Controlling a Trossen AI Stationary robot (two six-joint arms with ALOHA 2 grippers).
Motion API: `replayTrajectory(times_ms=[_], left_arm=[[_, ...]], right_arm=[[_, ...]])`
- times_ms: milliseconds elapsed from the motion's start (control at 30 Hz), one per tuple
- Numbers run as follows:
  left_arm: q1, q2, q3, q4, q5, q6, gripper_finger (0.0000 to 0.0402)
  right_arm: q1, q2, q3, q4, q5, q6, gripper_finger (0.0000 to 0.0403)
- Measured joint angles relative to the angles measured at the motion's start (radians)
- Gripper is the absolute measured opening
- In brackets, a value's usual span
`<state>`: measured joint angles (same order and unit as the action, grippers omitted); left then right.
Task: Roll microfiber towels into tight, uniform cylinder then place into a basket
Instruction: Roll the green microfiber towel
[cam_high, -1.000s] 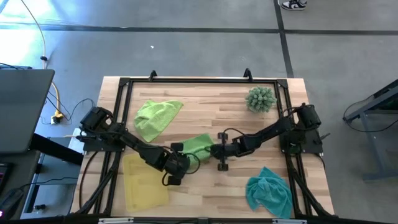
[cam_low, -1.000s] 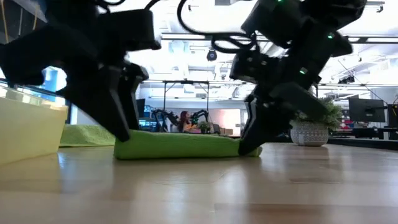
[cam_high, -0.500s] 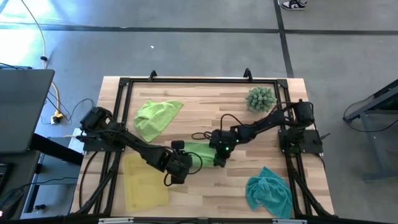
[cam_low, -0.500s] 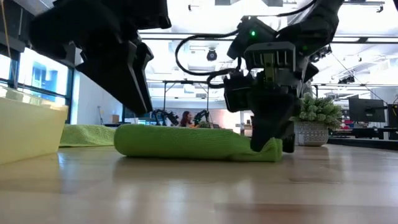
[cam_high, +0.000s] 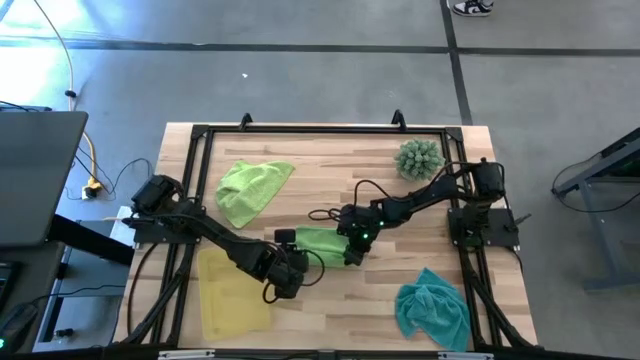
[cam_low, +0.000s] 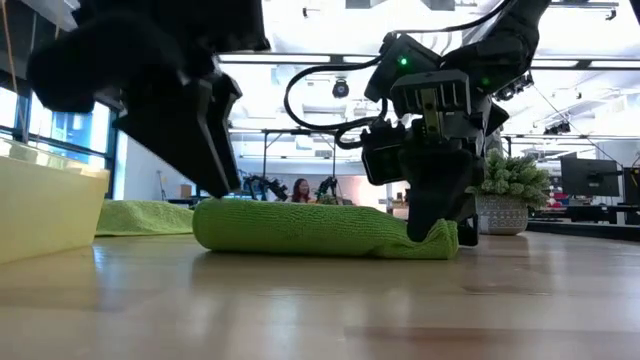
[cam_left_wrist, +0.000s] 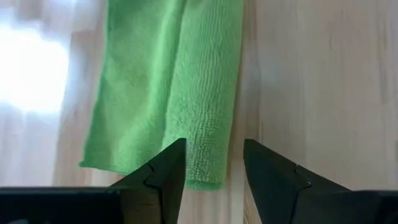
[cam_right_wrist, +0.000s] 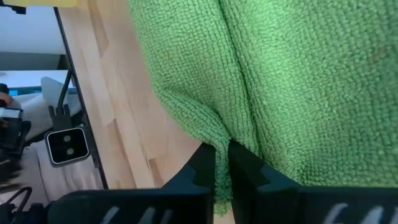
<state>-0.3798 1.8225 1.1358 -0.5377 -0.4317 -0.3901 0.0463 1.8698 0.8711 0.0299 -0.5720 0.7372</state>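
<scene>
Here the right gripper (cam_right_wrist: 222, 163) pinches one end of the rolled lime green towel (cam_low: 300, 228), while the left gripper (cam_left_wrist: 211, 163) hovers spread at the other.

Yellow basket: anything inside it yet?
The basket shows no towel in its visible part; the left arm covers its upper right corner. The rolled green towel lies on the table, pinched by the right end effector.

I work in a robotics lab, in a big open hall. My wooden table (cam_high: 420, 290) has a black metal frame (cam_high: 320, 130) and stands on a grey concrete floor (cam_high: 300, 80). Behind it I see ceiling lights (cam_low: 330, 12), monitors (cam_low: 588, 178), other robot arms (cam_low: 262, 187) and a seated person (cam_low: 298, 190).
</scene>
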Motion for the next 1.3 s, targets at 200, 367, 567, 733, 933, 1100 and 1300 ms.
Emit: replayTrajectory(times_ms=[200, 367, 567, 733, 933, 1100, 1300], left_arm=[[0.007, 0.057, 0.0, 0.008, -0.01, 0.028, 0.0187], [0.029, 0.077, 0.001, 0.003, -0.052, -0.018, 0.0172], [0.068, 0.1, 0.001, -0.028, -0.052, -0.026, 0.0102], [0.081, 0.083, 0.002, -0.032, 0.052, -0.021, 0.0018], [0.08, 0.053, 0.002, -0.012, 0.256, 0.023, 0.0016], [0.12, 0.054, 0.0, 0.01, 0.416, 0.023, 0.0004], [0.189, 0.006, -0.066, 0.092, 0.536, -0.039, 0.0004]], right_arm=[[0.0, -0.001, 0.001, 0.001, 0.009, 0.0, 0.0007], [0.0, -0.002, 0.002, 0.002, 0.013, -0.001, 0.001], [0.0, -0.002, 0.003, 0.004, 0.016, -0.014, 0.0011], [0.0, -0.002, 0.003, 0.005, 0.018, -0.037, 0.0011], [0.0, -0.002, 0.004, 0.008, 0.018, -0.113, 0.0012], [0.0, -0.002, 0.004, 0.008, 0.017, -0.214, 0.0012], [0.003, -0.003, 0.004, 0.004, 0.013, -0.293, 0.0012]])
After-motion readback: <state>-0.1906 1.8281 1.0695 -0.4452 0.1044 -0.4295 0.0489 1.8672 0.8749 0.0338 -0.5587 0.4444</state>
